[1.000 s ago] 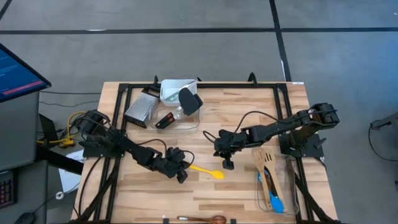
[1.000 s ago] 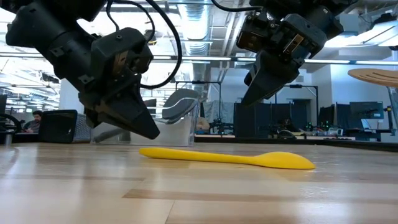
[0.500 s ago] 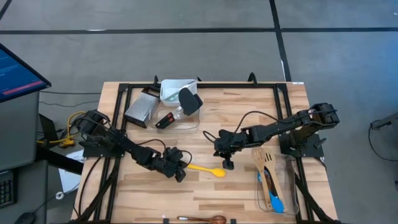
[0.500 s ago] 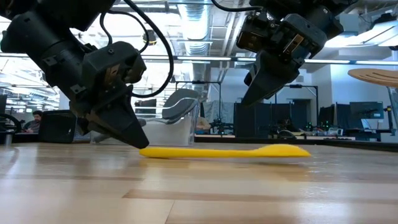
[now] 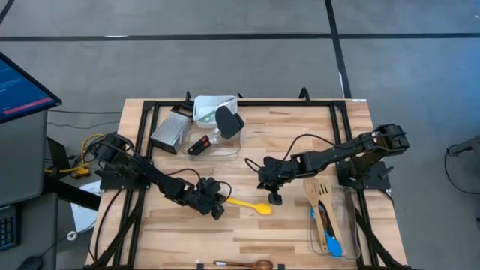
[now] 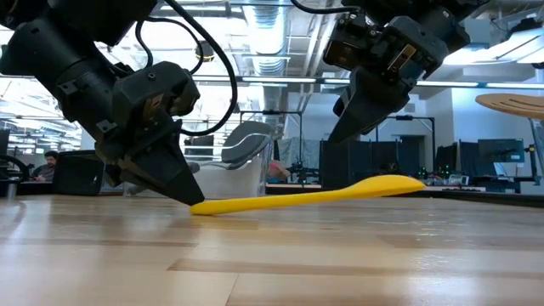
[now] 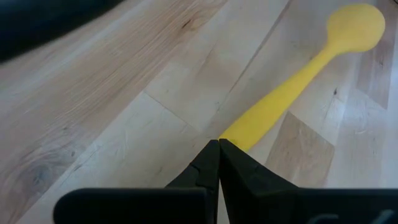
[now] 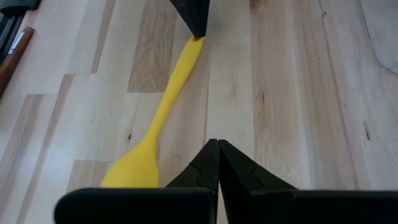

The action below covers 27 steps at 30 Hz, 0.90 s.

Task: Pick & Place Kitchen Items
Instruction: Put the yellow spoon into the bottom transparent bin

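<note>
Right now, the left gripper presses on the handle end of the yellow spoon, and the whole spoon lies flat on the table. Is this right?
Not quite. The left gripper, shut, does press on the handle end of the yellow spoon, but the spoon is not flat: its bowl end is raised off the table. The low view shows the tilt clearly.

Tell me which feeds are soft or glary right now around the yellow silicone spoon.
Left wrist view: the yellow silicone spoon blurs toward its bowl, and the left gripper is sharp. Low view: bright ceiling lights behind silhouette both dark grippers, with the near wooden table soft. High view: even light, no glare.
</note>
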### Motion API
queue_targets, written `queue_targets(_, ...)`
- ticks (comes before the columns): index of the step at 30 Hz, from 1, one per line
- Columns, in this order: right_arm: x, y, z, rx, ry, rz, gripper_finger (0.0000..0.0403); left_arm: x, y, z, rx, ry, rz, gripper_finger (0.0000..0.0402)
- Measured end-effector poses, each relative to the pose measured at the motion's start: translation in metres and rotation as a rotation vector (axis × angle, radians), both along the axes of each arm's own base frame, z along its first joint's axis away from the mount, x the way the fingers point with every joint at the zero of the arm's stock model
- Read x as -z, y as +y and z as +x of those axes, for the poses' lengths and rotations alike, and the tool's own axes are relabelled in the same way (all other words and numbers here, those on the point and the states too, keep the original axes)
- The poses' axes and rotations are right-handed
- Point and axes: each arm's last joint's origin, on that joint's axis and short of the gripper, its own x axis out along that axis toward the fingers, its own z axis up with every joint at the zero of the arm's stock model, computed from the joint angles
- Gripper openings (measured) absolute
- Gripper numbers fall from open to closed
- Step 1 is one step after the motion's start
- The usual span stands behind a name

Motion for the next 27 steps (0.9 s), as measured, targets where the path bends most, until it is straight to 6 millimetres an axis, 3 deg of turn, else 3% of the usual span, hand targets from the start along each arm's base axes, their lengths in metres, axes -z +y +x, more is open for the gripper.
queue_targets(5,-0.001,0.005,0.001,-0.016,-0.021,0.004,0.0019,0.0,0.0,0.0,0.001,-0.001,-0.001,0.0001)
queue_targets(16,0.006,0.009,0.001,0.041,0.019,0.052,0.0138,0.0,0.0,0.0,0.002,-0.002,-0.003,0.0001)
queue_targets(27,0.009,0.019,0.029,0.029,0.072,0.016,0.014,0.0,0.0,0.0,0.004,-0.007,-0.009,0.0001)
